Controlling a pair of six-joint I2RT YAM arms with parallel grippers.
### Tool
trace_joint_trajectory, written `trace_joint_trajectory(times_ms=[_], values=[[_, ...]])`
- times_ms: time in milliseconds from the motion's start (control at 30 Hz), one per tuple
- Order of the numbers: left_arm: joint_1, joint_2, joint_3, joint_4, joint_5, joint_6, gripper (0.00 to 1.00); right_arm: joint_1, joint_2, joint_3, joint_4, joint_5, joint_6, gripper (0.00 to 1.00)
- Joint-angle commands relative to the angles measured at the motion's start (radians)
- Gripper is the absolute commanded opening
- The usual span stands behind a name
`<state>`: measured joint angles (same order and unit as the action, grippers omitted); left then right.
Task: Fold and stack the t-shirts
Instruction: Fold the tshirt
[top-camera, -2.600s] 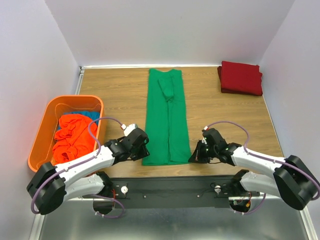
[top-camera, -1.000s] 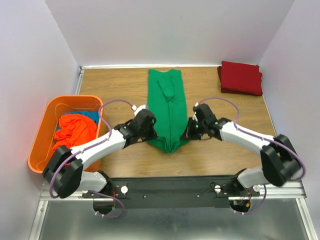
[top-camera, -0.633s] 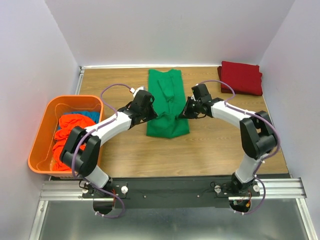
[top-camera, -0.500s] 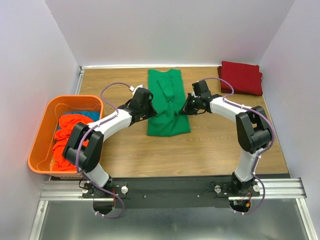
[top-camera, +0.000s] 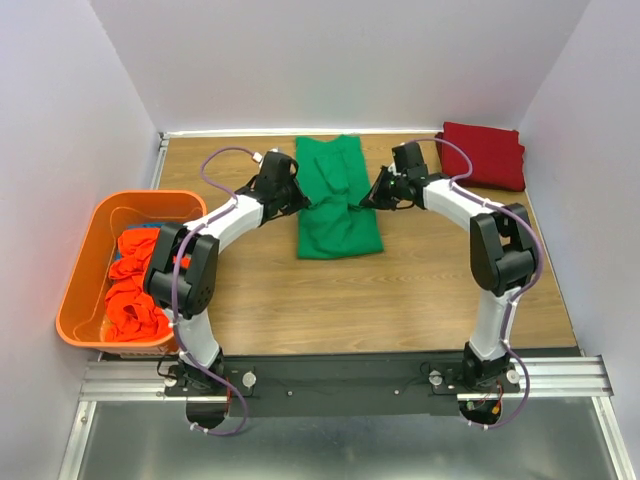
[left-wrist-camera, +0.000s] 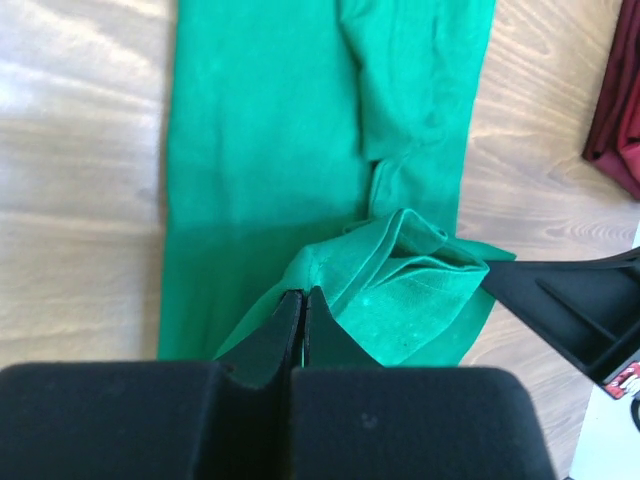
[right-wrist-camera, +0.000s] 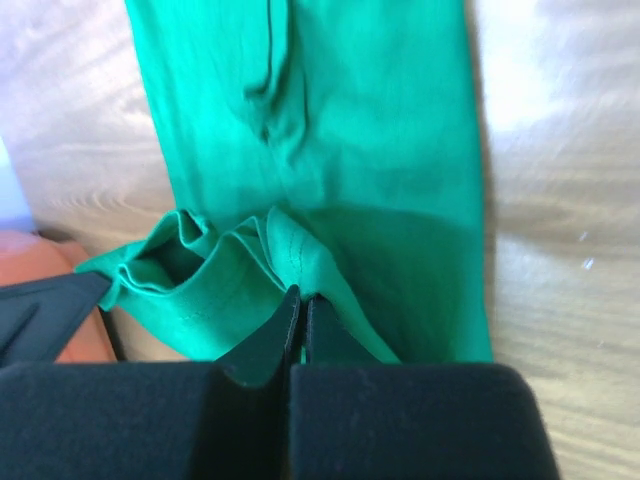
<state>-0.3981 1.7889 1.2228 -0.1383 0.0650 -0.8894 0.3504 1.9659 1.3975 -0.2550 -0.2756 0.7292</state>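
Wood-grain table (top-camera: 430, 290) enclosed by pale walls on 3 sides.

1. Container: 1 orange bin (top-camera: 75, 290) at the left edge holds a heap of crumpled orange-red t-shirts (top-camera: 135, 290). The left arm crosses the bin's far corner and hides the contents there.
2. Green t-shirt (top-camera: 335, 215) lies at the far middle of the table as a long strip. Its near hem is raised and bunched over the lower layer.
3. Left gripper (left-wrist-camera: 297, 300): jaws closed tight, pinching the hem's left end.
4. Right gripper (right-wrist-camera: 298, 295): jaws closed tight, pinching the hem's right end.
5. Dark red t-shirt (top-camera: 483, 155) lies folded in the far right corner, well apart from the green one, and is cut off at the left wrist view's edge.
6. Markings: a small red mark on the right arm in the left wrist view is too small to read
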Motion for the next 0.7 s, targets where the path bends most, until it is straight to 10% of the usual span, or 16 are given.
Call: trace_joint_trajectory(times_ms=[0,667], values=[[0.015,0.042,0.066,-0.027,0.022,0.024,0.00,-0.033,0.044,0.058,0.014,-0.026,0.006,0.03],[0.091,0.159,0.175,-0.023,-0.024,0.070,0.00,-0.085,0.163,0.166,0.075,-0.102,-0.002,0.03]])
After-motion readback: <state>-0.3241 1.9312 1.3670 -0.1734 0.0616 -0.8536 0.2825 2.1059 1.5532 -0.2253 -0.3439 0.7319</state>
